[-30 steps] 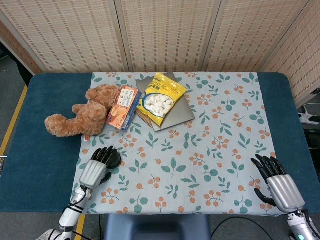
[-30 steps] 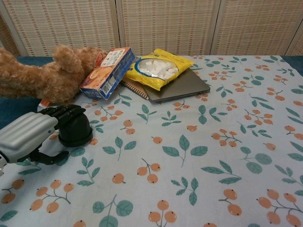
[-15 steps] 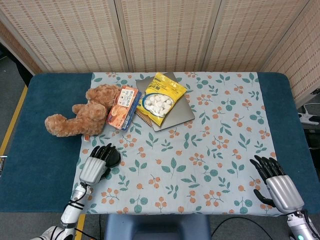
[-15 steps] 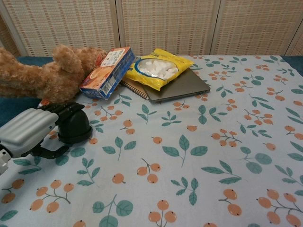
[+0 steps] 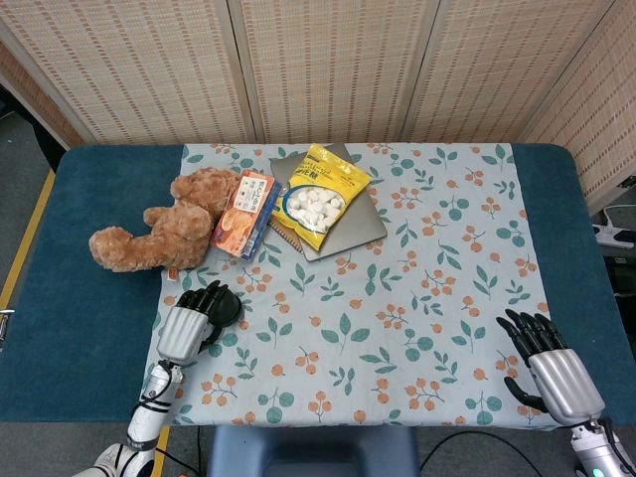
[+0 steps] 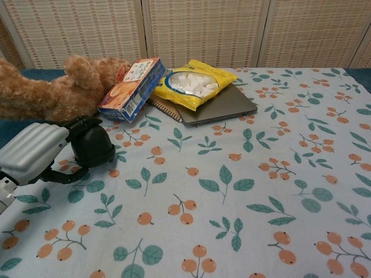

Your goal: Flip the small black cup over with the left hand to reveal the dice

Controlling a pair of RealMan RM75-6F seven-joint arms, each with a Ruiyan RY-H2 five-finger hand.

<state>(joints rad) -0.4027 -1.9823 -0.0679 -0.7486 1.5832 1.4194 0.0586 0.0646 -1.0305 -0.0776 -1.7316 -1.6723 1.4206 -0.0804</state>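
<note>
The small black cup stands mouth-down on the floral cloth, just in front of the teddy bear, and leans slightly. My left hand grips it from the left, with its fingers laid over the cup's top and its thumb reaching toward the base. From the head view, the cup pokes out beyond the left hand. No dice are visible. My right hand rests open at the table's near right corner, fingers spread, holding nothing.
A brown teddy bear lies behind the cup. An orange snack box leans against it, beside a yellow marshmallow bag on a grey laptop and notebook. The floral cloth covers the blue table.
My left hand has slid forward and closed round the cup. The cup has shifted slightly away toward the bear and tipped a little. The right hand has barely moved.
</note>
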